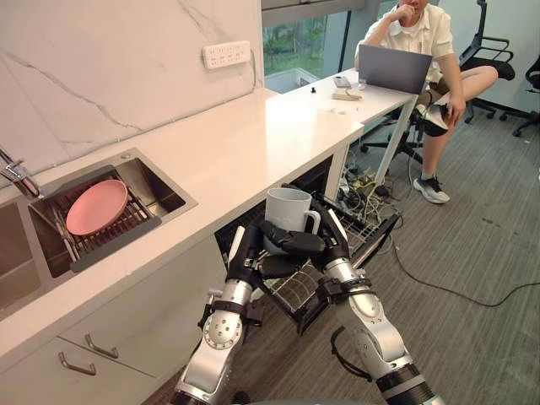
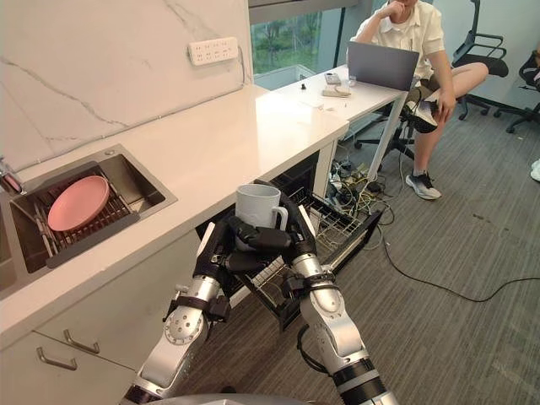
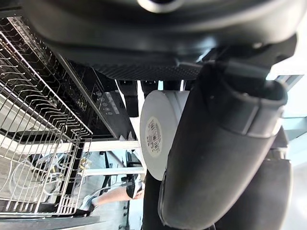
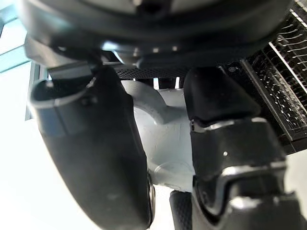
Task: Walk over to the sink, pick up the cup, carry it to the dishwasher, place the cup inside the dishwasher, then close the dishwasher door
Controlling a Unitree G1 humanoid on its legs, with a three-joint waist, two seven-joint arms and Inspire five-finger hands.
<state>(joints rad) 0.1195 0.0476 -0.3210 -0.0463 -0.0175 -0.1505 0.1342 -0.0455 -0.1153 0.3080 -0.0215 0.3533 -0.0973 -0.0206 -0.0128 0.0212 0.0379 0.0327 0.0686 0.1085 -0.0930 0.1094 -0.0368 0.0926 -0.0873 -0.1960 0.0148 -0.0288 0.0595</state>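
A pale grey cup (image 1: pixel 287 208) with a handle is held upright between both hands, just above the pulled-out wire rack (image 1: pixel 297 291) of the open dishwasher (image 1: pixel 371 240) under the counter. My right hand (image 1: pixel 331 245) wraps its fingers (image 1: pixel 291 243) across the cup's lower front, by the handle (image 4: pixel 153 108). My left hand (image 1: pixel 246 253) cups it from the left and below. In the left wrist view the cup's base (image 3: pixel 156 136) with a sticker shows beside the thumb (image 3: pixel 216 143). The rack (image 2: pixel 325 221) below looks empty.
A sink (image 1: pixel 160 190) with a pink plate (image 1: pixel 97 207) on a drain rack lies at the left in the white counter (image 1: pixel 253 143). A person sits with a laptop (image 1: pixel 395 67) at the counter's far end. Cables (image 1: pixel 439 283) trail over the floor.
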